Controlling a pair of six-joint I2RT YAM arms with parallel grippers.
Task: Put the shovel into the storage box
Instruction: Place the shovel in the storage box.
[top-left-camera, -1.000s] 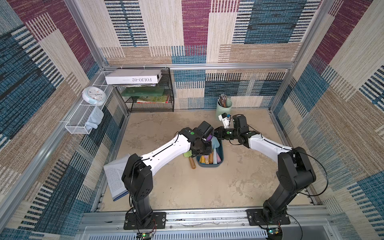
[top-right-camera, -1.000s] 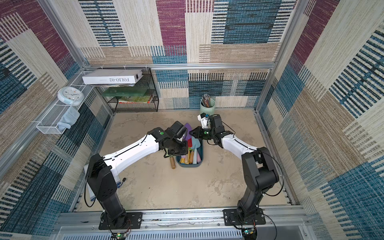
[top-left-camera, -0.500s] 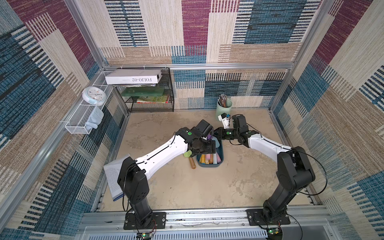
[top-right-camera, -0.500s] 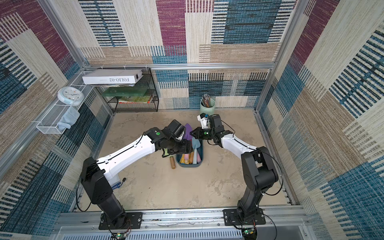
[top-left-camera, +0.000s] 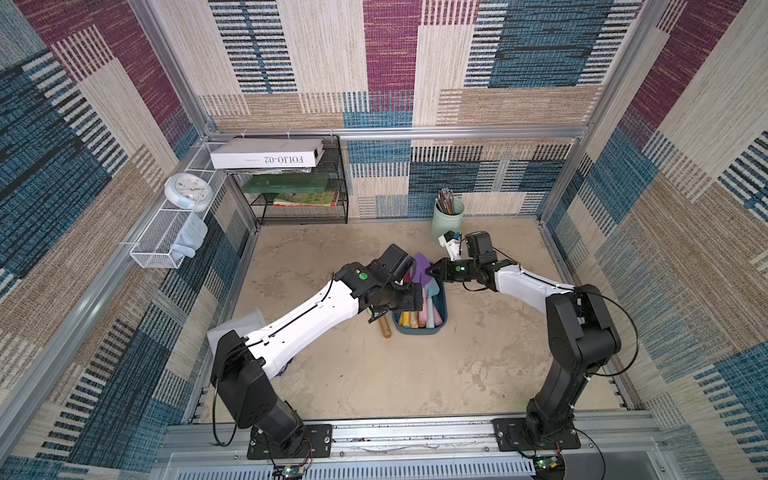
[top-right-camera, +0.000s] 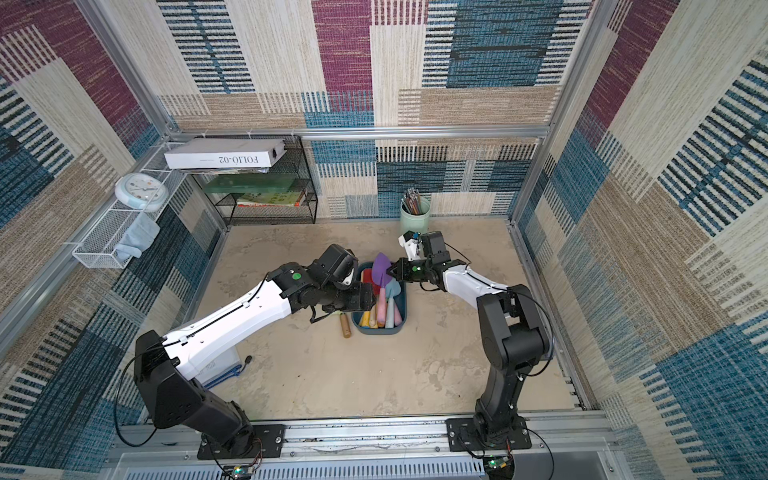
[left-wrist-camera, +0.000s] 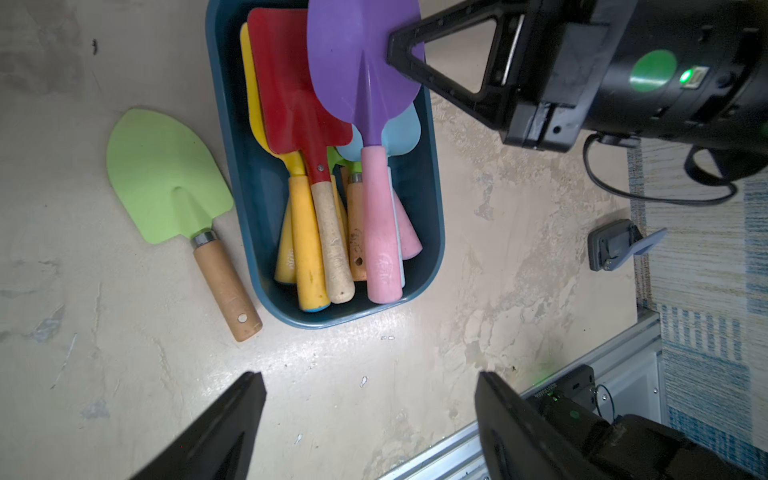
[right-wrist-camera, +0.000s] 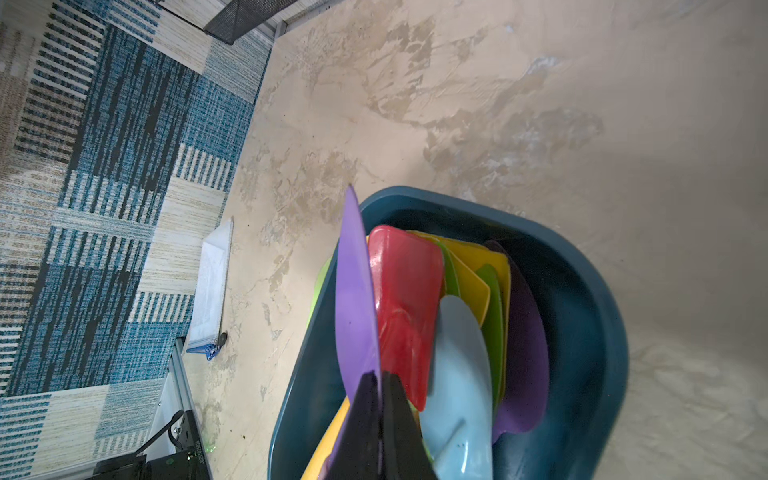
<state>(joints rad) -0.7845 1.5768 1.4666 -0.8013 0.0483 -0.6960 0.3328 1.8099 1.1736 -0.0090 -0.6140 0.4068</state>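
With 12 o'clock at the back wall, the storage box (left-wrist-camera: 432, 208) sits mid-table with its long axis running 12 to 6. It already holds several shovels, blades toward 12. The purple shovel (left-wrist-camera: 357, 70) lies on top of that pile. Its pink handle points to 6 inside the box, and its blade pokes out past the rim at 12.

The right gripper (left-wrist-camera: 392, 56) reaches in from 3 o'clock and is clamped on the blade's edge, holding it tilted on its side. The left gripper (left-wrist-camera: 369, 374) hangs with jaws spread wide and nothing in them. In a top view it hovers over the box's 9 o'clock rim.

1 green shovel (left-wrist-camera: 170, 178) lies flat on the table just beside the box at 9 o'clock. It runs nearly parallel to the box, with its wooden handle toward 6, and the left arm is clearly nearer to it.

As I see it, the purple shovel needs sliding toward 6 so its blade drops inside the rim. The table at 6 is bare, while the mint cup (top-left-camera: 447, 216) stands close behind the right wrist at 1 o'clock.
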